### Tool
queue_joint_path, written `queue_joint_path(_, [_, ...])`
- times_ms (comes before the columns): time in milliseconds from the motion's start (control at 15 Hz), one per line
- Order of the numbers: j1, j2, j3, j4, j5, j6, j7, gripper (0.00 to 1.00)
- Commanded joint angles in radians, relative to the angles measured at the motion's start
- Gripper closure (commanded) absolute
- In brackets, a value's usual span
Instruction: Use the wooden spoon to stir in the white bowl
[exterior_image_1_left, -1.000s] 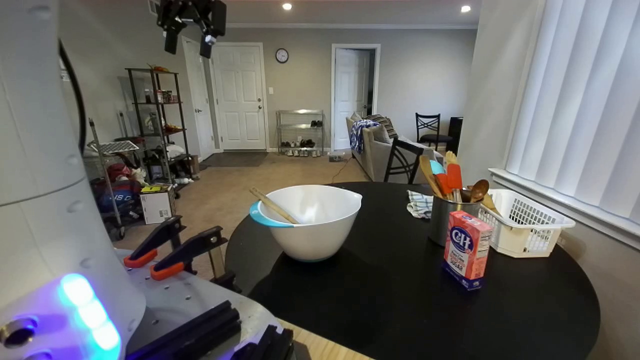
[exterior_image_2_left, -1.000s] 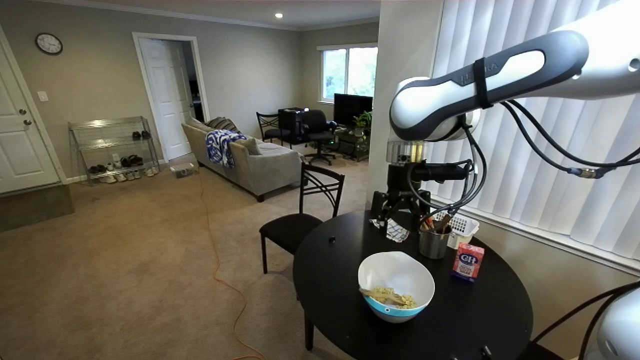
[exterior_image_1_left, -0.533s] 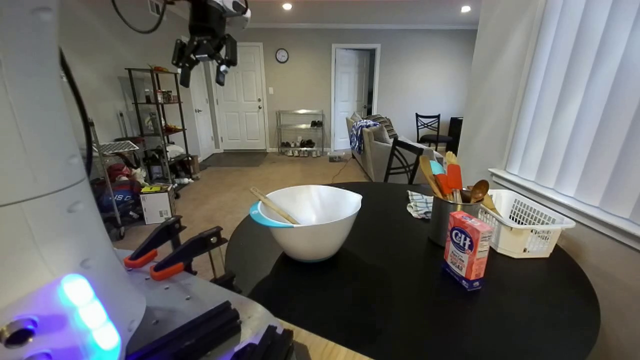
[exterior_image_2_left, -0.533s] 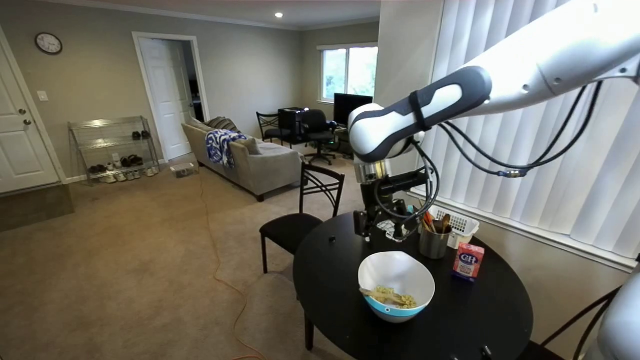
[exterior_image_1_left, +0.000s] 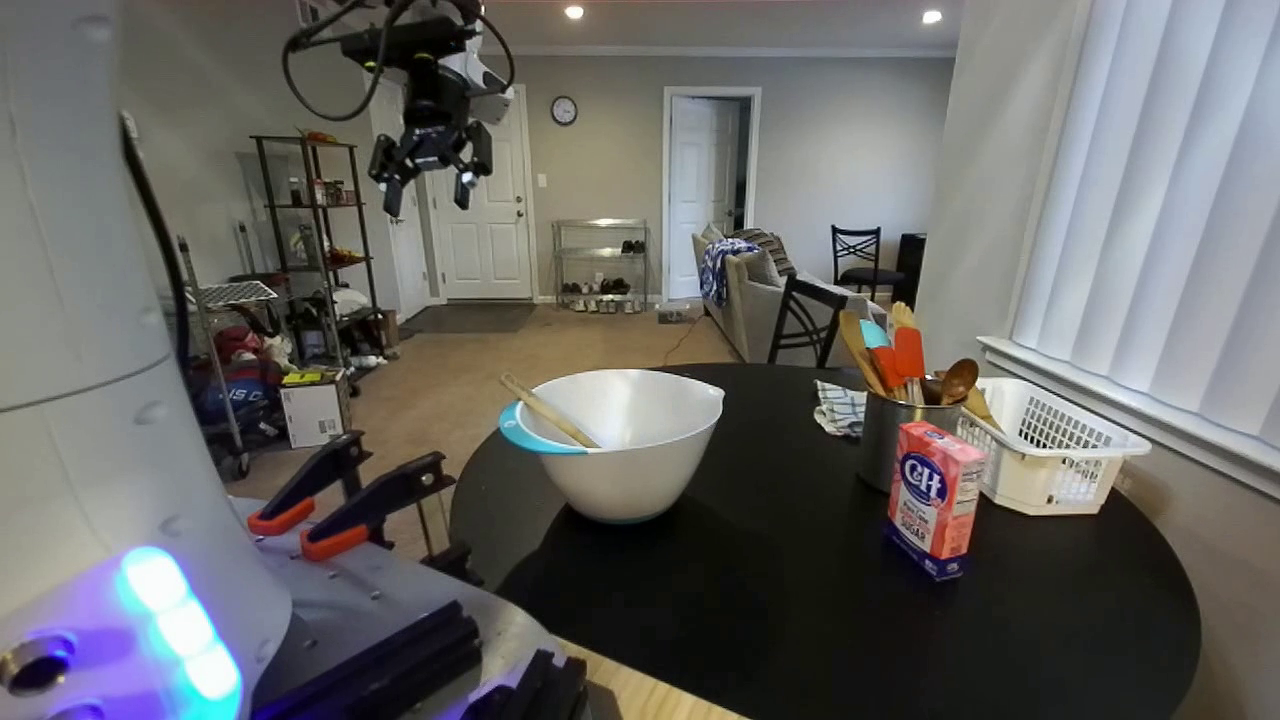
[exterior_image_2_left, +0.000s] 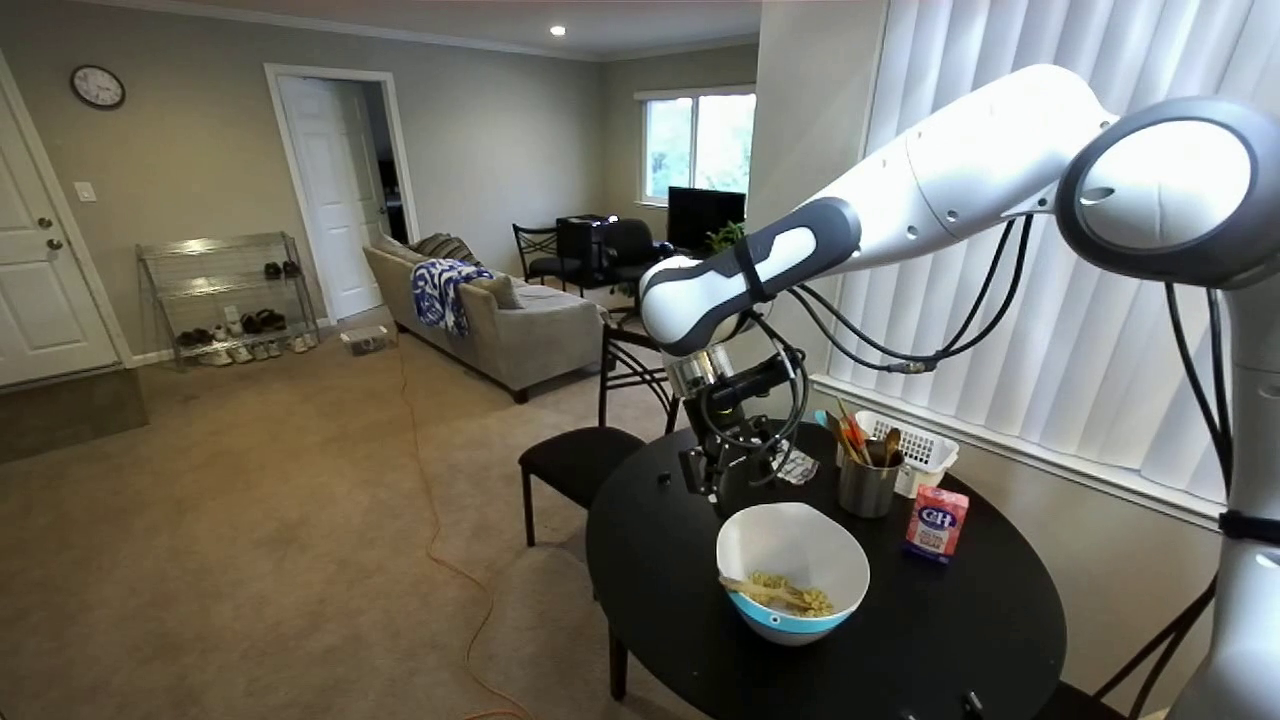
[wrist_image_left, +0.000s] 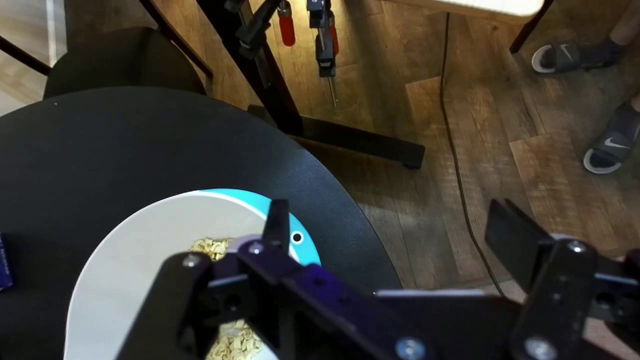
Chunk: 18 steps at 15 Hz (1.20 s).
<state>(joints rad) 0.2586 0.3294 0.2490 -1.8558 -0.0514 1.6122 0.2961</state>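
The claw, fingers spread wide and holding nothing, hangs higher than the white bowl on the round black table. The wooden spoon leans in the bowl, its handle crossing the rim at one end of the turquoise band. The present step appears to be the approach: fingers should straddle the projecting handle squarely and close clear of the rim, since pressing down could tip the bowl or spill the pasta-like pieces.

The gripper points downward, jaws well apart.
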Motion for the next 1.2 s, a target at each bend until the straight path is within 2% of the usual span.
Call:
queue_joint_path(0, [0.020, 0.000, -0.021, 0.006, 0.006, -0.005, -0.004, 0.00])
queue_joint_path(333, [0.021, 0.000, -0.021, 0.011, 0.005, -0.009, -0.004, 0.00])
queue_joint_path(933, [0.162, 0.005, -0.019, -0.064, -0.450, 0.147, 0.025, 0.00])
queue_joint_path(1133, [0.181, 0.019, -0.020, -0.089, -0.542, 0.202, 0.038, 0.00])
